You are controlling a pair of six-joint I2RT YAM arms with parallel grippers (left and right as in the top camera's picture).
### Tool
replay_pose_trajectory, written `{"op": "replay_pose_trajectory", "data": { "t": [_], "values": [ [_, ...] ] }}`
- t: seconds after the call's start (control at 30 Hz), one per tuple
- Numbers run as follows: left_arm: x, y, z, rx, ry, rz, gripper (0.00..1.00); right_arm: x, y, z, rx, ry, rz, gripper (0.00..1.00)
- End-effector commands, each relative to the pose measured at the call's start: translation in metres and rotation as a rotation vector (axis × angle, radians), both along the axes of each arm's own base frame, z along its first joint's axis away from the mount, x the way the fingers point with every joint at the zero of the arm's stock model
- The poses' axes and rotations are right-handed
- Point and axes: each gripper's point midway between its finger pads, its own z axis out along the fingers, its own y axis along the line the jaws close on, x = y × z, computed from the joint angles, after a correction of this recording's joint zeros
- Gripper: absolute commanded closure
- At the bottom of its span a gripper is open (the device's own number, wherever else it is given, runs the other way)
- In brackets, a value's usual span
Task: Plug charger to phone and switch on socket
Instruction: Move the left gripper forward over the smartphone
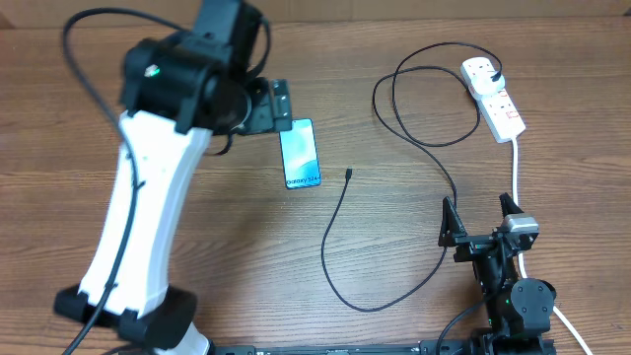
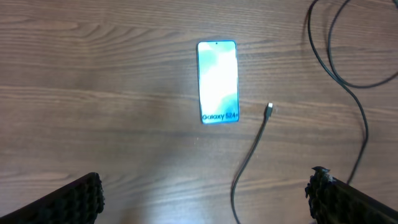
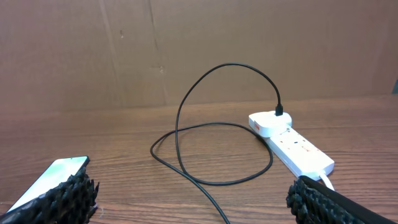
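Soft, even indoor light falls from above on the wooden table (image 1: 414, 296). Shadows are faint and diffuse. The phone (image 2: 217, 81) screen glows pale, its centre washed out. All three views look mildly soft, the overhead slightly grainy.

Open tabletop (image 1: 237, 256) is left around the phone (image 1: 300, 154) on three sides; its far end is crowded by the left arm (image 1: 148, 197); the socket (image 1: 493, 97) is fenced on the phone's side by loops of the charger (image 1: 350, 176), whose tip lies just beside the phone.
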Motion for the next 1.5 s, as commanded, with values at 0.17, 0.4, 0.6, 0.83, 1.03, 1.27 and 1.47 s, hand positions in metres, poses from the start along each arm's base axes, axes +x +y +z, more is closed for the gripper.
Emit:
{"op": "replay_pose_trajectory", "data": {
  "t": [0.17, 0.4, 0.6, 0.83, 1.03, 1.27, 1.47],
  "values": [
    [0.021, -0.04, -0.054, -0.097, 0.181, -0.031, 0.0, 0.0, 0.002, -0.002, 0.004, -0.004, 0.011, 0.0],
    [0.031, -0.06, -0.125, -0.065, 0.366, -0.068, 0.0, 0.0, 0.002, -0.002, 0.004, -0.004, 0.011, 0.0],
    [0.047, -0.069, -0.16, -0.055, 0.397, -0.04, 0.0, 0.0, 0.002, -0.002, 0.004, -0.004, 0.011, 0.0],
    [0.026, -0.059, -0.137, -0.042, 0.424, -0.006, 0.0, 0.0, 0.002, -0.002, 0.004, -0.004, 0.011, 0.0],
    [0.007, -0.045, -0.11, 0.021, 0.38, 0.0, 0.01, 0.0, 0.002, -0.002, 0.004, -0.004, 0.011, 0.0],
    [0.025, -0.066, -0.132, 0.002, 0.305, -0.018, 0.0, 0.0, 0.002, -0.002, 0.004, -0.004, 0.011, 0.0],
    [0.059, -0.065, -0.16, -0.056, 0.231, 0.023, 0.0, 0.0, 0.002, -0.002, 0.004, -0.004, 0.011, 0.0]
  ]
}}
